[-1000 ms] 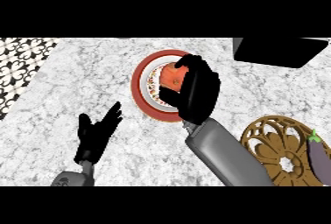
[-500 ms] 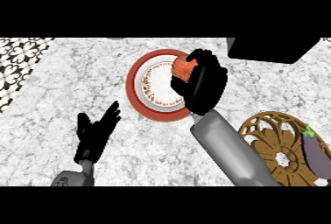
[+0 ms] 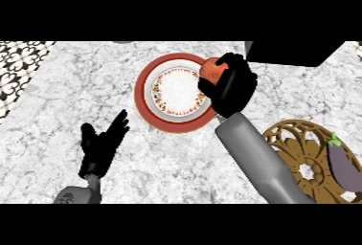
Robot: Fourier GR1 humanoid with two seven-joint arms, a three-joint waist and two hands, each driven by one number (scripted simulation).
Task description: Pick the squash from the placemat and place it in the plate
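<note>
Nearest the lower edge, the left hand (image 3: 101, 146) is resting above the marble counter (image 3: 71, 95) at lower left, its fingers straight and spread, holding nothing. To the lower right, a brown openwork placemat (image 3: 300, 162) is lying on the counter, and a purple eggplant (image 3: 345, 165) with a green stem is lying on its right part. The grey right forearm (image 3: 251, 153) is crossing the placemat's left edge and extending up toward the middle of the view. Farther on, the right hand (image 3: 230, 88) is hovering over the right rim of the plate (image 3: 145, 91), its fingers curling around the orange-red squash (image 3: 210, 69); only the upper left part of the squash is showing past the fingers. The squash is sitting in the hand at the plate's upper right edge; whether it is touching the plate cannot be told. The plate, red-rimmed with a white centre and a patterned ring, is lying flat on the counter. Beyond the hand, a black box (image 3: 293, 52) is occupying the far right, and a patterned black-and-white surface (image 3: 17, 62) is showing at the far left.
</note>
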